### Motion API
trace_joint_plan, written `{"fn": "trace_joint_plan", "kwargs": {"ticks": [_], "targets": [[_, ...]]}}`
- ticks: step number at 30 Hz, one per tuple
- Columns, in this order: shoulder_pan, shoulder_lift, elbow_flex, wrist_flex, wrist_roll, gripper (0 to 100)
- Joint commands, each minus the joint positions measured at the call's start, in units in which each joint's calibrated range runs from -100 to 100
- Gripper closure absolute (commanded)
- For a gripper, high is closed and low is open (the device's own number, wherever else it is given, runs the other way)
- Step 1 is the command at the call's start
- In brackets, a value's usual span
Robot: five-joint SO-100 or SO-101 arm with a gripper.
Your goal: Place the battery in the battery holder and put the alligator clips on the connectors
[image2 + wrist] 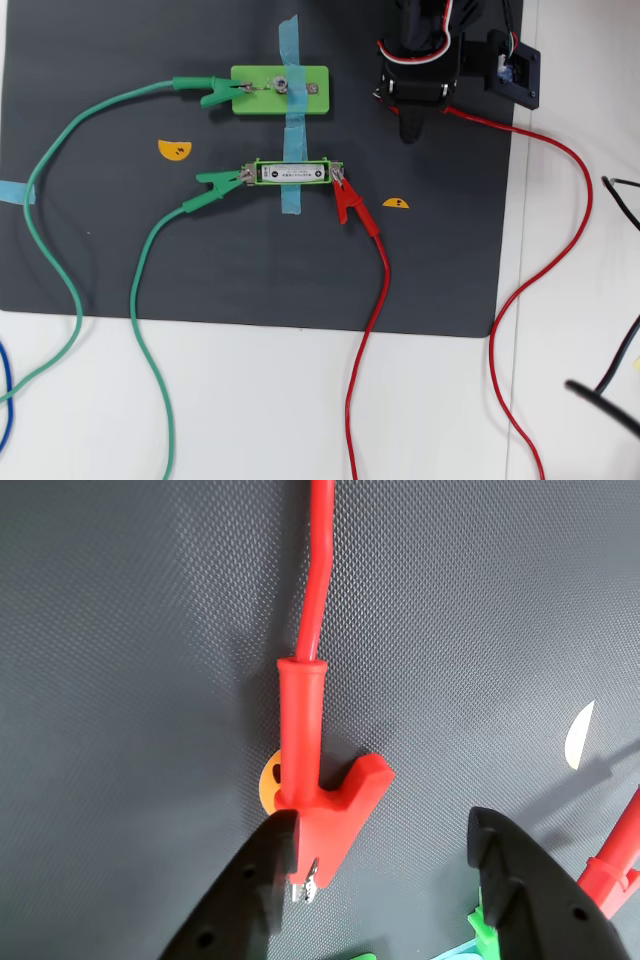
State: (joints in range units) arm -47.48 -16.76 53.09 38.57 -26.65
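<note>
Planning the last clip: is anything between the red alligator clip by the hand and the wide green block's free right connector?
Nothing visible: in the overhead view only bare mat lies between the hand and that connector.

My fingers (235, 900) were matt black plastic; the red clip's (320, 780) sleeve was smooth, faintly glossy plastic – bare metal teeth – over a dark, finely woven-textured mat (120, 680).

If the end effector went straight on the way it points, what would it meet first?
Probably the red alligator clip, already between the end effector's open fingers in the wrist view, then the dark mat. Depth is unclear.
</note>
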Motion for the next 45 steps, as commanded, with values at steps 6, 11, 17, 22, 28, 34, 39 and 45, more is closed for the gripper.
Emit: {"fn": "trace_joint_plan", "kwargs": {"ticks": [6,11,17,22,28,34,39,45], "targets": [[-0.12,-0.3,0.68,-0.28,0.21,83],[-0.12,-0.3,2.44,-0.28,0.21,74],[-0.12,-0.3,4.28,-0.19,0.21,73],[-0.12,-0.3,4.37,-0.28,0.21,73],[-6.18,-0.3,4.02,-0.28,-0.05,73],[-6.89,-0.3,3.93,-0.71,-0.1,73],[-6.28,-0.21,3.58,-0.79,0.1,73],[-6.28,-0.13,3.49,-0.45,0.16,73]]}}
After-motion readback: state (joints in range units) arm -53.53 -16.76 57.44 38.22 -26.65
